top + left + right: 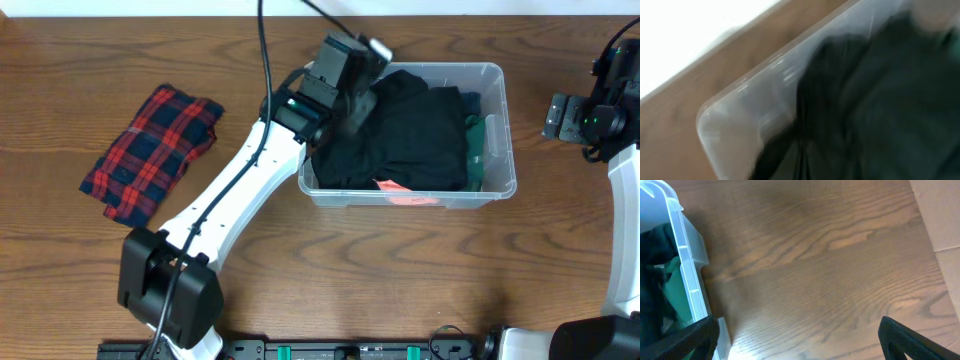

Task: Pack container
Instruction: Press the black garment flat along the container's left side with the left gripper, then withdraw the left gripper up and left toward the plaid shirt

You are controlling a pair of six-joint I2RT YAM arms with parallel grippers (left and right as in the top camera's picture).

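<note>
Brown wood-grain table (420, 270), red and dark blue plaid cloth (152, 150) lay rumpled on its left part, clear plastic container (509, 150) stood right of centre toward the far edge, well apart from the cloth.

The left wrist view was smeared: the container (735, 100) corner and the black cloth (880, 100) showed no detail. From overhead, the left gripper (352, 98) had its fingertips lost against that cloth at the container's far-left corner. A green cloth (478, 140) lay mostly buried along the right wall, and a pink item (392, 186) was half covered. The right wrist view's bottom edge cut off the right gripper (800, 347) fingers.
</note>
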